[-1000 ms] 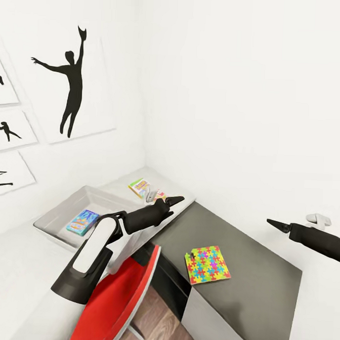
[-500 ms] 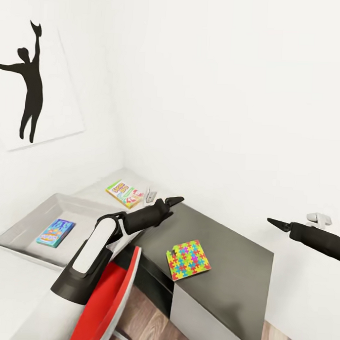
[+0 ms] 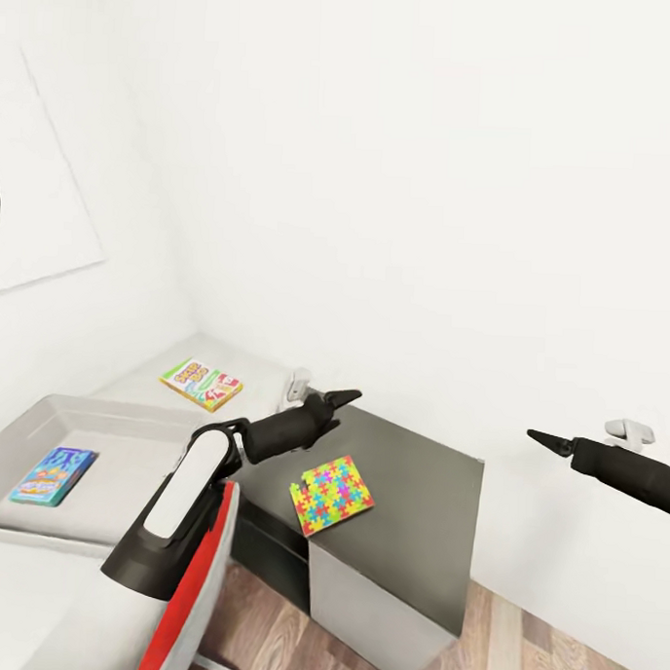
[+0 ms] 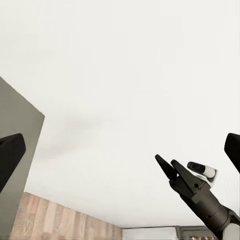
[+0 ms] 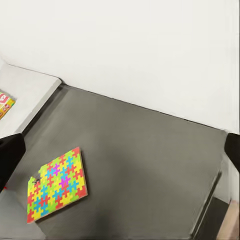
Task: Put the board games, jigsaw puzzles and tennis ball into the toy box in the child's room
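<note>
White walls back the bench [image 3: 417,475]. Both arms' jaws are open, empty: left gripper [image 3: 344,398], right gripper [image 3: 543,441]. One jigsaw puzzle [image 3: 332,495] overhangs the bench edge; a clumsy nudge could tip it off, far from the toy box [image 3: 117,418].

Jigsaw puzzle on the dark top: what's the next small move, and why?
Probably keep turning the body to the right, arms held still. The jigsaw puzzle lies flat near the front corner of the dark grey surface, untouched, and the left gripper hangs just above and behind it. The toy box to its left holds one board game; another lies outside.
</note>
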Robot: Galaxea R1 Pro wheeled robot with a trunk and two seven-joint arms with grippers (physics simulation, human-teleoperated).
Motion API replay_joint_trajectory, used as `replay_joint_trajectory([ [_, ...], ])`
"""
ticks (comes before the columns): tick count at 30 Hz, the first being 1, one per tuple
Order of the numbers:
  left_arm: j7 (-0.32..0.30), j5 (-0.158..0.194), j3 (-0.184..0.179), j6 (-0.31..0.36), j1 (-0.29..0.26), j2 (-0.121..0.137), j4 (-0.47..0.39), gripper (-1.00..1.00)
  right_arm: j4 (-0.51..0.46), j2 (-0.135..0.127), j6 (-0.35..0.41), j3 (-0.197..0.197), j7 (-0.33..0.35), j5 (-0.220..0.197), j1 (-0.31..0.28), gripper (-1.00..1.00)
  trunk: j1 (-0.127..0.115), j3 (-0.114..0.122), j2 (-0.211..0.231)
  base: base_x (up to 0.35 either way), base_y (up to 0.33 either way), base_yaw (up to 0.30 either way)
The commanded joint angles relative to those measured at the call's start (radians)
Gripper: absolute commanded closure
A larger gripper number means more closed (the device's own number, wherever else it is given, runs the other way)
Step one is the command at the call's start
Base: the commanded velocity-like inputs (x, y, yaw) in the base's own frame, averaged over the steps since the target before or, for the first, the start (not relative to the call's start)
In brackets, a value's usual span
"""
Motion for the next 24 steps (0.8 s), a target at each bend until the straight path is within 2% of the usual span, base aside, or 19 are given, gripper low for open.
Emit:
replay_joint_trajectory([
  [1,0.010,0.011,0.001,0.002,-0.001,0.000,0.002,-1.00,-0.001,0.000,0.005,-0.001,0.008,0.005,-0.001,-1.00,0.000,-0.002,-0.002,-0.246,-0.042,-0.293],
  [10,0.012,0.011,0.001,0.002,-0.001,0.000,0.010,-1.00,-0.002,0.000,0.005,-0.003,0.008,0.005,0.000,-1.00,0.000,-0.002,-0.002,-0.199,-0.022,-0.293],
  [24,0.012,0.011,0.001,0.002,-0.001,0.000,0.012,-1.00,-0.003,0.000,0.005,-0.003,0.008,0.005,0.000,-1.00,0.000,-0.002,-0.002,-0.035,-0.003,-0.293],
])
